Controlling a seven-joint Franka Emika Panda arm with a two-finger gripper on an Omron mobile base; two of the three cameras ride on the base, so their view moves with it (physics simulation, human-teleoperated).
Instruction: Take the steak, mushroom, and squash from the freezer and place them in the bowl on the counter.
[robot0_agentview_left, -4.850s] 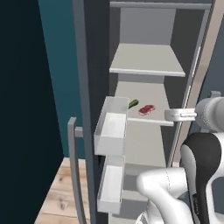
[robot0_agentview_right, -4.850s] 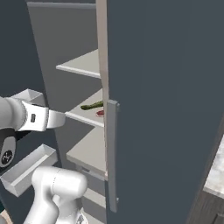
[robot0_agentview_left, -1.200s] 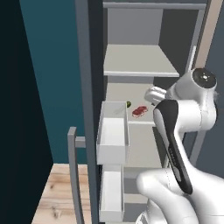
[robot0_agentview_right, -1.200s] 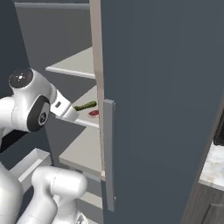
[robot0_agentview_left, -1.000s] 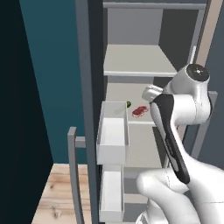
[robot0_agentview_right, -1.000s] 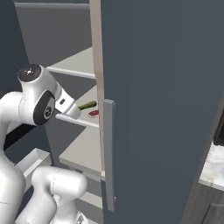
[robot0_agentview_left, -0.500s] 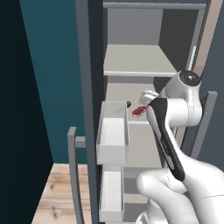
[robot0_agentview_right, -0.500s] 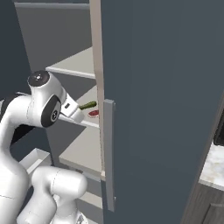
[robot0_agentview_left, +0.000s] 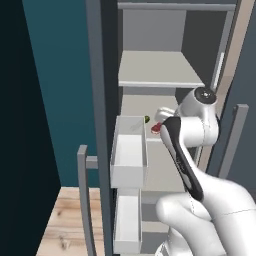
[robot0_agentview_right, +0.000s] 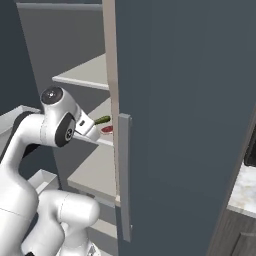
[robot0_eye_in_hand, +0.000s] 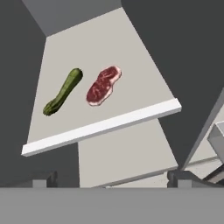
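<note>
Looking along the hand, the gripper (robot0_eye_in_hand: 111, 177) has its jaws spread wide with nothing between them, sitting just outside the front lip of the freezer (robot0_agentview_left: 160, 67) shelf and aimed down onto it. So it's wide apart and carrying nothing.

On that pale shelf (robot0_eye_in_hand: 105, 52) the steak (robot0_eye_in_hand: 103, 85) and the squash (robot0_eye_in_hand: 62, 91) lie side by side, close but not touching. In the hand view the squash is to the left of the steak, lying on a diagonal, and both sit back from the white front edge of the shelf. Can't spot the mushroom on the part of the shelf that shows.

From the left base camera the arm bends up and over into the open freezer, and the steak (robot0_agentview_left: 156, 128) peeks out as a red bit just left of the wrist, with a tiny green speck of squash (robot0_agentview_left: 147, 119) behind it. Two white door bins (robot0_agentview_left: 129, 150) hang on the open door to the left, one above the other.

From the right base camera the hand reaches in toward the same shelf, with the squash (robot0_agentview_right: 102, 120) and steak (robot0_agentview_right: 107, 129) just past it, partly hidden by the grey door (robot0_agentview_right: 185, 115) and its bar handle (robot0_agentview_right: 124, 175). A sliver of counter (robot0_agentview_right: 245, 187) shows at the far right edge.
</note>
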